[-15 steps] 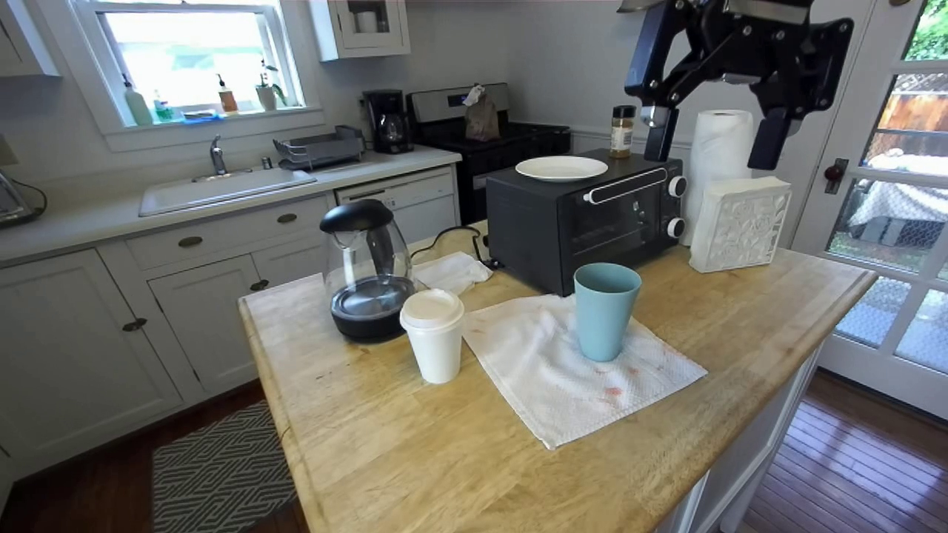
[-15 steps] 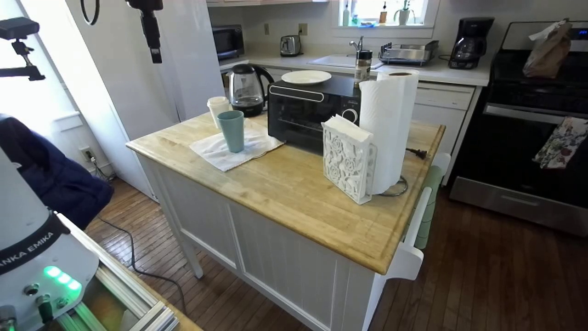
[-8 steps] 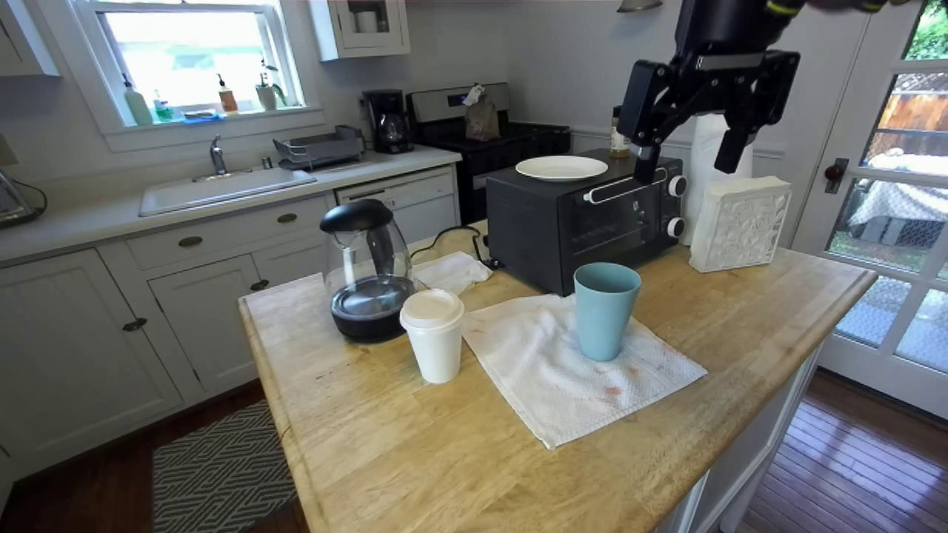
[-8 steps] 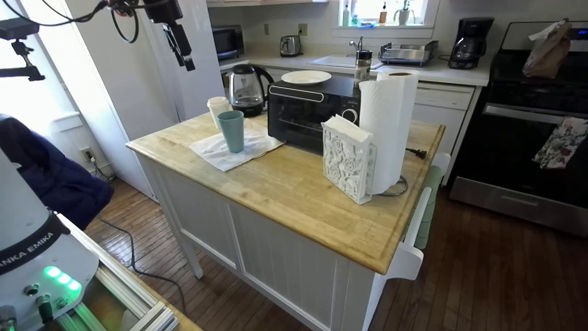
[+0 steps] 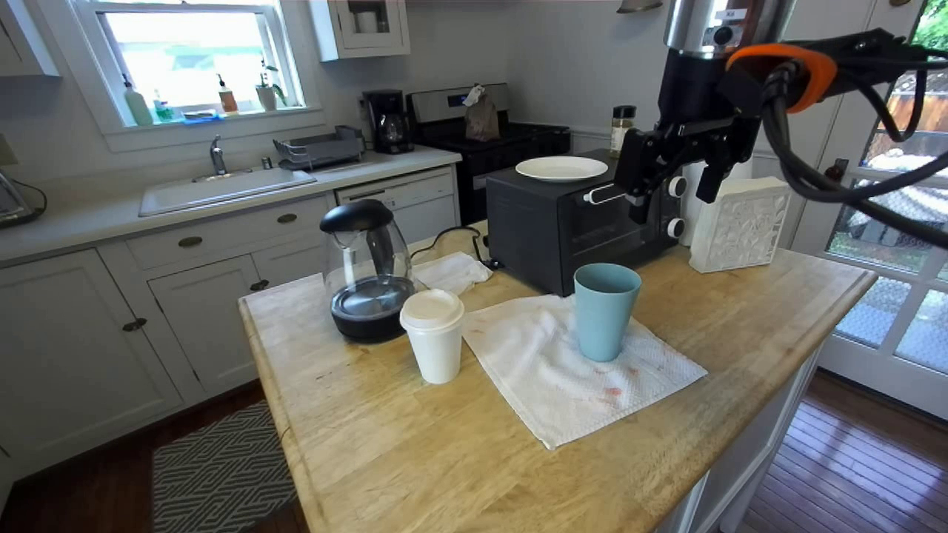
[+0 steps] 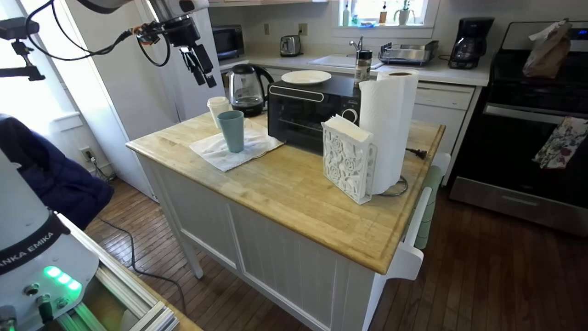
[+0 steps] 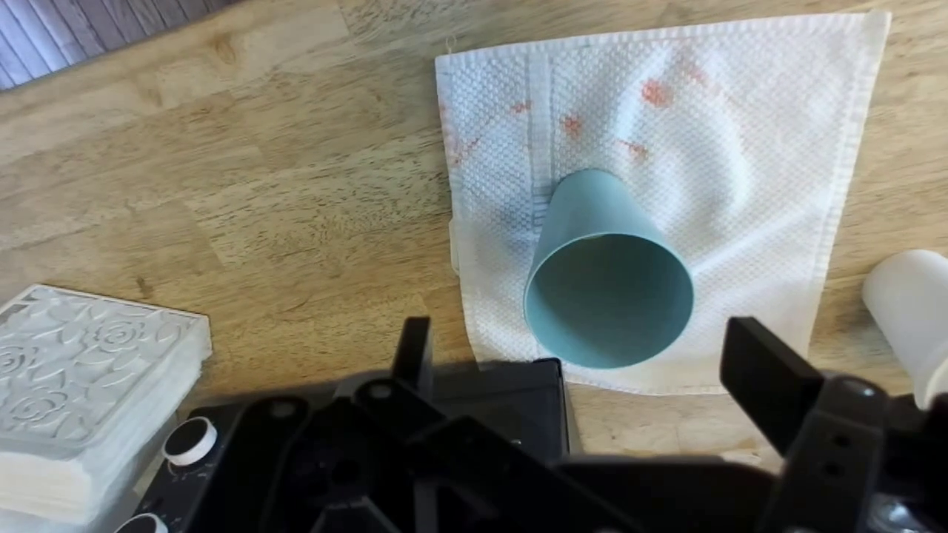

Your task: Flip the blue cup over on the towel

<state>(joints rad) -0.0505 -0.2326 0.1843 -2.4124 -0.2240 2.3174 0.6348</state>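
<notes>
White arm base (image 6: 27, 214), far left in an exterior view: reads "ANKA EMIKA", start cut off. Next rightward, your gripper (image 6: 206, 83): jaws spread wide, nothing held. Blue cup (image 6: 232, 132) stands below it and slightly right, apart, mouth up on the towel (image 6: 217, 154), long axis vertical; you probably need to descend. Further right, oven (image 6: 294, 120) and jar (image 6: 362, 69) lettering: illegible.

Your wood-topped kitchen island (image 6: 285, 193) carries a rumpled white towel (image 5: 548, 381) with reddish spots, spread near one edge. Beside the towel you have a lidded white cup (image 5: 435, 340), upright, with a glass kettle (image 5: 368, 296) near it and a crumpled white sheet (image 5: 453, 272) between the kettle and a black toaster oven (image 6: 298, 117). Farther along stand your white napkin holder (image 6: 347, 158) and, just beside it, a paper towel roll (image 6: 390, 128).
</notes>
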